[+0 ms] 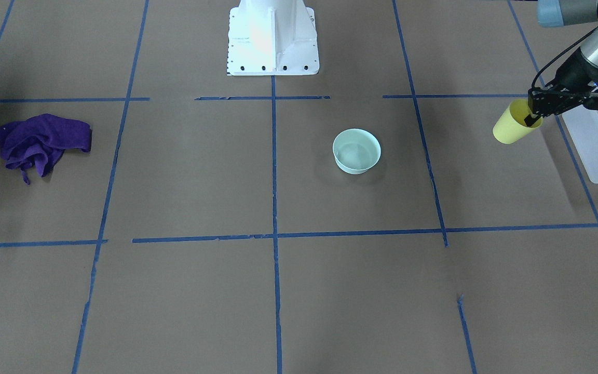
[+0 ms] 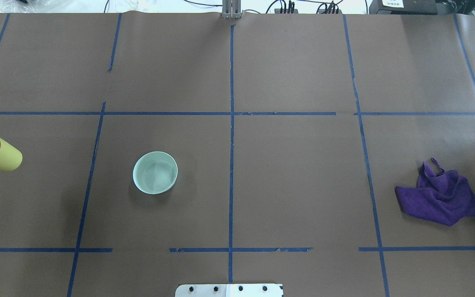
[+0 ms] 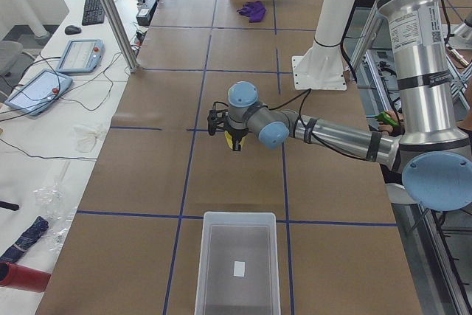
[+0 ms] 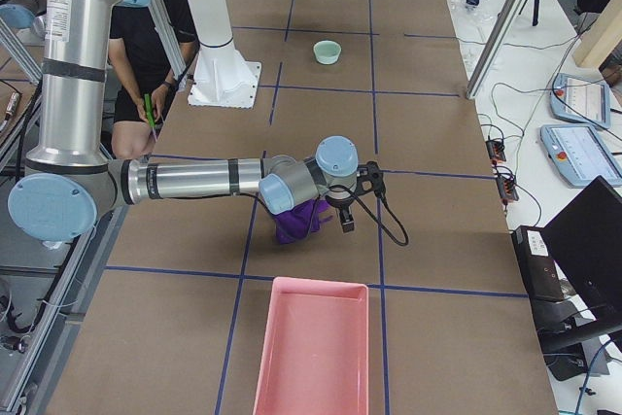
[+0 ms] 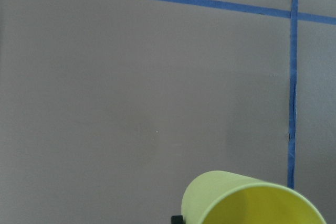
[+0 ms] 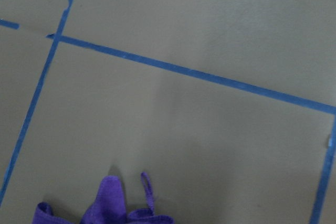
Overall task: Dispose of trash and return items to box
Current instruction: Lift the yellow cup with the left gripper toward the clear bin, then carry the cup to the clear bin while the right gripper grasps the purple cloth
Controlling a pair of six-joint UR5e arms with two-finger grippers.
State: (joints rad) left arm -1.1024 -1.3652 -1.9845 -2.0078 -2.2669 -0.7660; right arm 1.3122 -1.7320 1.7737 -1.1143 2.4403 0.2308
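Brown paper covers the table, gridded with blue tape lines. In the exterior left view a white bench runs down the frame's left with a keyboard, a mouse and two tablet-like pendants; an aluminium post rises beside it. Cables line the overhead view's top edge.

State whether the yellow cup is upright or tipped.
Upright: the cup hangs in the air, its rim pinched by the left pincer.
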